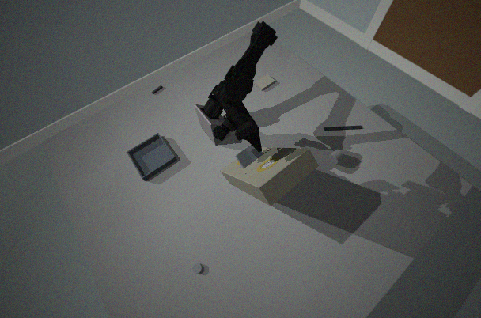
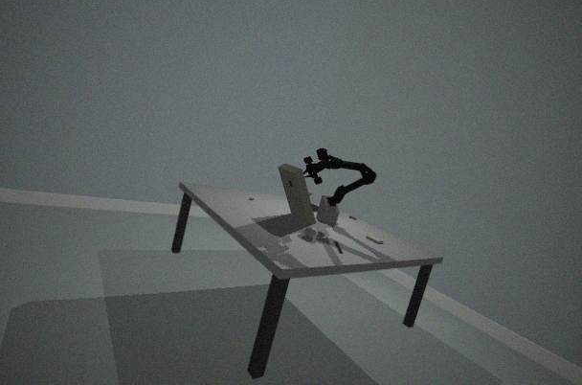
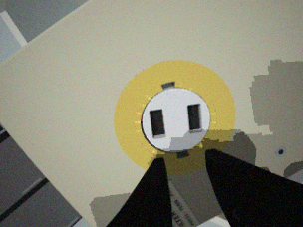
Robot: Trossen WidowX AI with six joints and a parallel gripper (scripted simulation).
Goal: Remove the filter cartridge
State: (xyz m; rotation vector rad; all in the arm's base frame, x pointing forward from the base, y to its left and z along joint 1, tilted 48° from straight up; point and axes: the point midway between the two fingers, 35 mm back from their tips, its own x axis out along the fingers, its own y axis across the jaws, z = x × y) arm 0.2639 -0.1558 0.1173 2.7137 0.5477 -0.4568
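The round white filter cartridge [image 3: 175, 119] [image 1: 267, 164] sits in the beige service panel [image 3: 60, 100] [image 1: 293, 172] [image 2: 298, 197], inside a yellow ring [image 3: 126, 119]. Its two dark slots stand nearly upright in the wrist view, and small dark notches lie above and below its rim. My gripper [image 3: 184, 162] [image 2: 305, 174] is partly open and empty. Its fingertips are in front of the panel and appear just below the cartridge in the wrist view; contact cannot be told. The grey tray [image 1: 157, 156] is empty, left of the panel in the top view.
A blue-grey plate [image 1: 247, 157] stands by the panel face, close to the arm. A dark bar [image 1: 343, 128], a pale block [image 1: 266, 82], a small dark block [image 1: 157, 89] and a small grey cylinder [image 1: 198, 268] lie around on the table [image 2: 230, 207].
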